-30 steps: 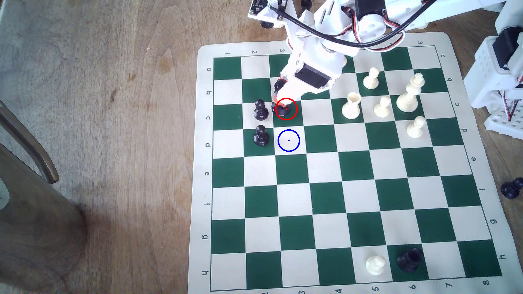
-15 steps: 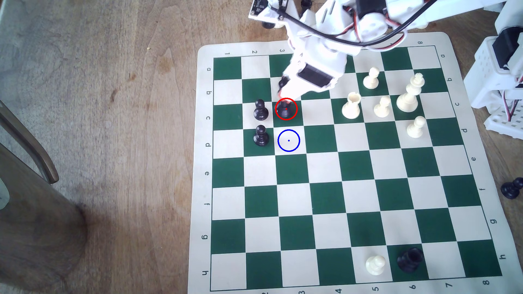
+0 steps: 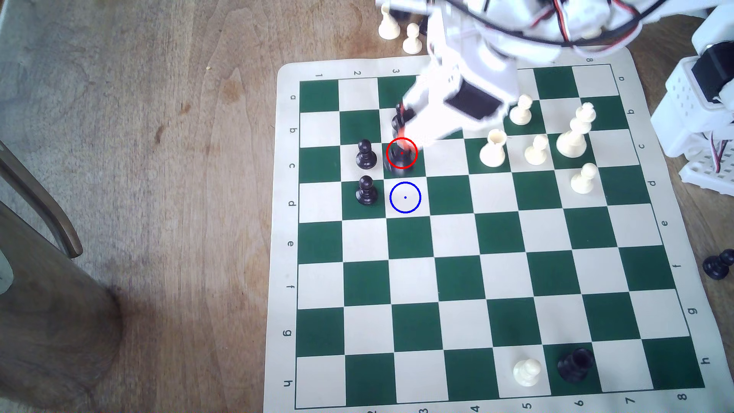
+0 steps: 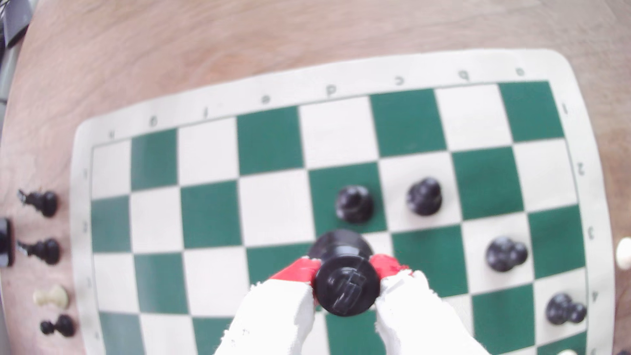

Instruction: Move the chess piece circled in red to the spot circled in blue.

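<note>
— Black and shiny, that tall chess piece point(image 4: 346, 285) sits right between the two red fingertips point(image 4: 298, 269) of the gripper point(image 4: 346, 273). Is it held?

— Yes. The fingers press on it from both sides, so the gripper is pinching the piece by its top.

— Where is the piece now?

— In the exterior view its dark bottom point(image 3: 399, 165) looks blurry at the red ring point(image 3: 401, 153), on a green square. I think it is just coming up off the chessboard point(image 3: 468, 278), but I can't be sure it is clear of it.

— And where must it go?

— To the blue ring point(image 3: 405, 197) on the cream square. That square is the very next one past the fingertips, away from the arm.

— So which step is this?

— The grab looks done. The carrying is only starting.

— What does the next move need?

— Lift a bit more so the wide bottom does not drag. Then slide over one square and come down straight on the blue dot.

— Anything in the way?

— Two black pawns. One point(image 3: 366, 154) stands just beside the held piece, and the other point(image 3: 366, 190) stands just beside the blue ring. The gripper should stay away from that side so it does not bump them.
</note>
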